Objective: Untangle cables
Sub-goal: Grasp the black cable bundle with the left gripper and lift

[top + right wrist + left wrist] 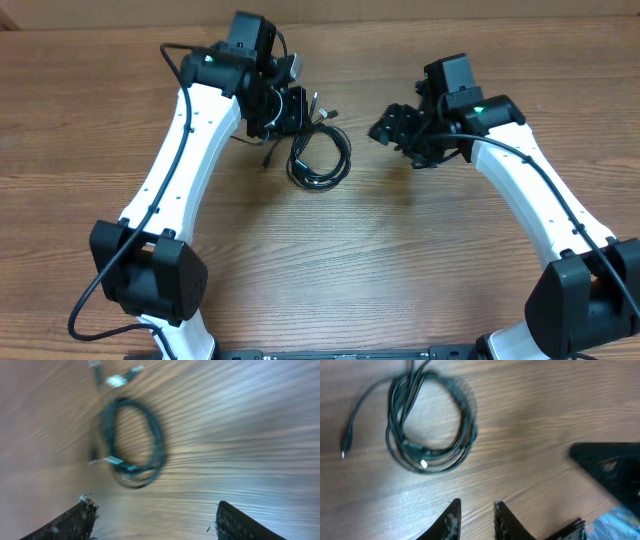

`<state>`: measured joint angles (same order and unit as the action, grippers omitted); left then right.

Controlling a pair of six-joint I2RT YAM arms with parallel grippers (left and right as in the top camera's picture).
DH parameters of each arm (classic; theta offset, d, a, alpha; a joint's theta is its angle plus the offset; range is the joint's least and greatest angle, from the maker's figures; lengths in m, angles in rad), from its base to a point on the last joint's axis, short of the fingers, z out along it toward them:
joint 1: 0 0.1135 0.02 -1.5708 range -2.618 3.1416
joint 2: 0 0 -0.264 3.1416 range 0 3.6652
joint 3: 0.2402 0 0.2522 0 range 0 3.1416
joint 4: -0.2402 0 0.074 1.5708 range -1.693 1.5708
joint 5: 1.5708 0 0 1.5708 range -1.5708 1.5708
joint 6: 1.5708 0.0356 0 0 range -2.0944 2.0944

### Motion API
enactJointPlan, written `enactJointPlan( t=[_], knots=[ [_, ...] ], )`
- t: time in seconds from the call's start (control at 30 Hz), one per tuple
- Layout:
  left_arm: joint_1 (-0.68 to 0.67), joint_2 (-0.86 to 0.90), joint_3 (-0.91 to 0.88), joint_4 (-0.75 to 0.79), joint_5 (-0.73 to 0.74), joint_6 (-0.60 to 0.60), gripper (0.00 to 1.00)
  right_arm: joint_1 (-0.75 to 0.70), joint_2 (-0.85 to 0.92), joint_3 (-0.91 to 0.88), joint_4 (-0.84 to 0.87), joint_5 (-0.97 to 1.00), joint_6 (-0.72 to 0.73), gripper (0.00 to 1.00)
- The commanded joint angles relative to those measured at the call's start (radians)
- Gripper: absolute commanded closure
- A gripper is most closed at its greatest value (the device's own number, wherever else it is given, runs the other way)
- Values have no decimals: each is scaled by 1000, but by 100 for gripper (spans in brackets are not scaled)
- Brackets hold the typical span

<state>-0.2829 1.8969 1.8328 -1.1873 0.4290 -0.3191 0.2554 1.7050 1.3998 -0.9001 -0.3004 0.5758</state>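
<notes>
The cables [320, 158] are thin black wires wound into one loose coil on the wooden table, between the two arms. A loose end with a plug tip [268, 158] trails to the coil's left. My left gripper [290, 112] hangs just behind and left of the coil. In its wrist view the coil [468, 440] lies ahead, and the left gripper [477, 504] is open by a narrow gap with nothing in it. My right gripper [386, 128] is a little to the right of the coil. It is wide open and empty [155, 507], with the blurred coil [159, 452] ahead.
The wooden table [400, 260] stretches bare toward the front edge. A silvery plug tip [116, 381] lies beyond the coil in the right wrist view. A dark blurred shape [607, 470] stands at the right of the left wrist view.
</notes>
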Motion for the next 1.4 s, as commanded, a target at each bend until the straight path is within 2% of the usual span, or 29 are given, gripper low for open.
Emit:
enactJointPlan(
  t=[0.0,0.1,0.13,0.17,0.23,0.37,0.5,0.53,0.6,0.73,0.8,1.1,1.37],
  knots=[
    [-23,2,-168,95,-29,-140,80,-60,4,15,-45,192,0,25],
    [-60,2,-312,172,-185,-441,78,-100,4,15,-76,195,-9,24],
    [-67,2,-332,182,-208,-498,78,-100,4,15,-79,195,-9,24],
    [-81,2,-373,209,-231,-618,74,-100,4,15,-79,195,-25,24],
    [-99,2,-420,264,-231,-740,65,-98,4,15,-82,195,-34,24],
    [-138,3,-500,395,-264,-904,50,-99,4,15,-94,195,-35,20],
    [-171,8,-510,417,-328,-1083,51,-99,4,15,-99,195,-81,20],
    [-178,8,-510,425,-348,-1122,47,-99,4,15,-101,195,-80,20],
    [-195,10,-510,446,-394,-1157,42,-99,4,15,-102,195,-86,19],
    [-216,13,-512,460,-438,-1163,42,-99,4,15,-109,195,-111,18],
    [-218,13,-514,469,-470,-1163,38,-99,4,15,-113,195,-111,18],
    [-222,13,-578,542,-489,-1189,37,-99,4,15,-130,195,-113,17],
    [-222,23,-625,569,-513,-1184,41,-99,4,15,-130,195,-113,16]
  ],
)
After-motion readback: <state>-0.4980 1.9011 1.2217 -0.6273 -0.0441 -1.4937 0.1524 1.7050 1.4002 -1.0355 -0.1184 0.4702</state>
